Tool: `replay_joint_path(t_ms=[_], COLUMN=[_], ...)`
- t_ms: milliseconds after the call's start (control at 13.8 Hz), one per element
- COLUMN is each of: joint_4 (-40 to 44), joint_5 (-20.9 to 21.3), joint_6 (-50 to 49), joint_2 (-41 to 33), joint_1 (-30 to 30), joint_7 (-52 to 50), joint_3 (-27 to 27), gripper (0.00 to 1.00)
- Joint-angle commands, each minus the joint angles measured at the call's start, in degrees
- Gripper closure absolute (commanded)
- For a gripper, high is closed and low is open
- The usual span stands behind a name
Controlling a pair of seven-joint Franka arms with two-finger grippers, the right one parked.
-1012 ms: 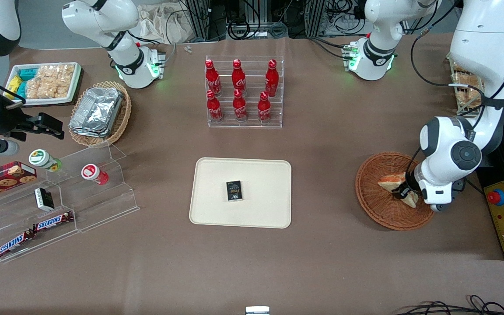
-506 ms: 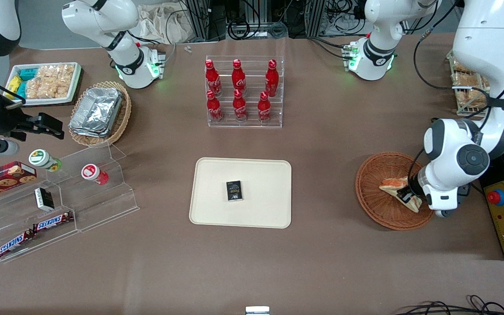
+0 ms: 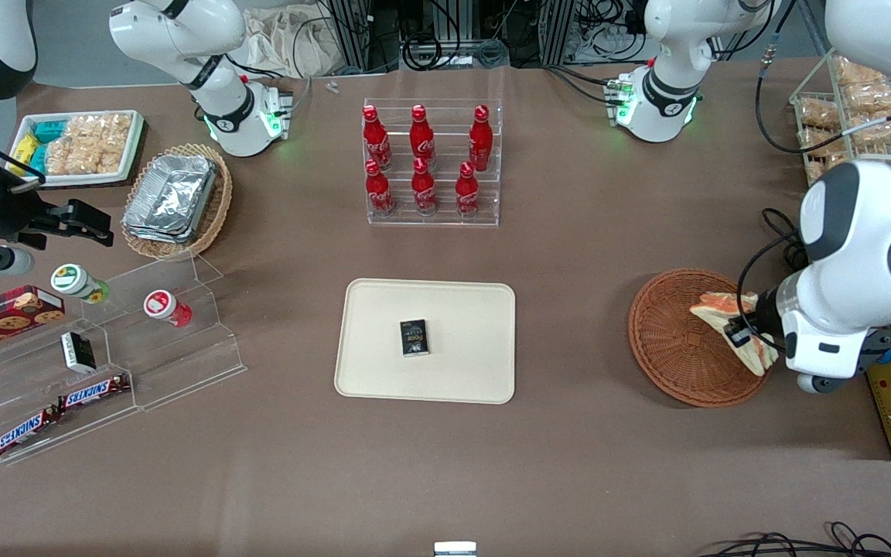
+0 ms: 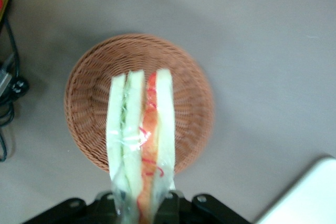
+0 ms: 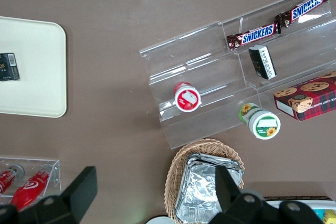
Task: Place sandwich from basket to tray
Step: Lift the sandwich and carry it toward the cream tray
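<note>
Layered sandwich (image 4: 140,140) in gripper (image 4: 143,205)

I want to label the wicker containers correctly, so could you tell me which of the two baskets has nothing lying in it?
The round reddish-brown basket: the end effector holds the sandwich above it. The tan oval basket holds foil containers.

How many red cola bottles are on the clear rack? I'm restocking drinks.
6: three on the rack's upper step, three on the lower, nearer step. None seem hidden. The gripper holds the sandwich above the basket.
</note>
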Motion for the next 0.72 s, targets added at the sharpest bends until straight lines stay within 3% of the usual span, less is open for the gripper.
replay_joint_path(t_ms=[0, 289, 651], joint_4=[8.26, 13.18, 12.93], joint_5=[0.74, 0.91, 2.39], joint_6=[-2.33, -0.41, 12.15], joint_2=[4.41, 14.68, 26.20], joint_1=[-6.12, -21.24, -26.88], joint_7=[0.57, -0.14, 2.49], joint_3=[-2.95, -2.78, -2.69], gripper=[1.00, 1.00, 1.00])
